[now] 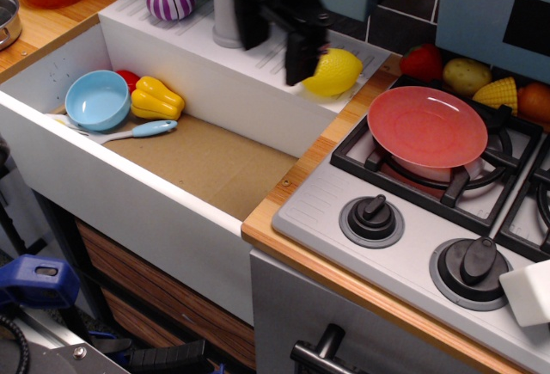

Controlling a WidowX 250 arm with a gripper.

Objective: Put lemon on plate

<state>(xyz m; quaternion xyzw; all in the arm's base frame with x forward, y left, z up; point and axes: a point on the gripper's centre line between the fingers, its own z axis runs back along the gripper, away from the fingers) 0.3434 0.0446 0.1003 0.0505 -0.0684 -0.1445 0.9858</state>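
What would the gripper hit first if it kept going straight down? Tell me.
Probably the white drainboard just left of the lemon. The gripper looks open and blurred; depth is unclear, so its right finger might clip the lemon.
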